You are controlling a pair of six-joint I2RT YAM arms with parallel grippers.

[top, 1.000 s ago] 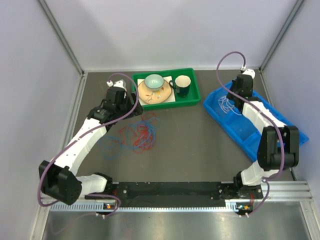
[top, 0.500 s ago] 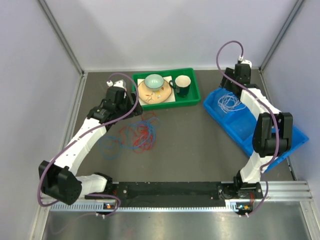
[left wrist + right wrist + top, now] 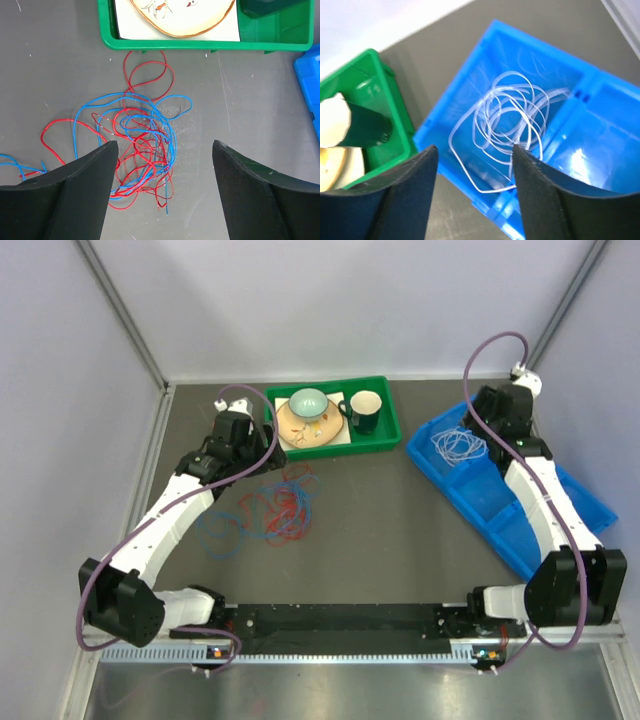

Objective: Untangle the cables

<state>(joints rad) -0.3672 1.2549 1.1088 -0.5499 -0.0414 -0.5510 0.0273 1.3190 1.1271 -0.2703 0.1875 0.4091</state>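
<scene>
- wires, hair-thin and glossy: red cable and blue cable tangled in loose loops on the matte grey table, just beside the green tray.
- white cable coils in the blue bin's end compartment, faint from the top view, crisp from the right wrist.
- left gripper spread wide over the tangle, empty; right gripper wide over the bin, empty.

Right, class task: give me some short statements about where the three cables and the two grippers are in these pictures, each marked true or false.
1. The white cable lies in the blue bin. True.
2. The red cable and the blue cable lie apart from each other. False: they are tangled together on the table.
3. The left gripper is shut on the red cable. False: it is open and grips nothing.
4. The right gripper is open and holds nothing. True.
5. The mug stands in the green tray. True.
</scene>
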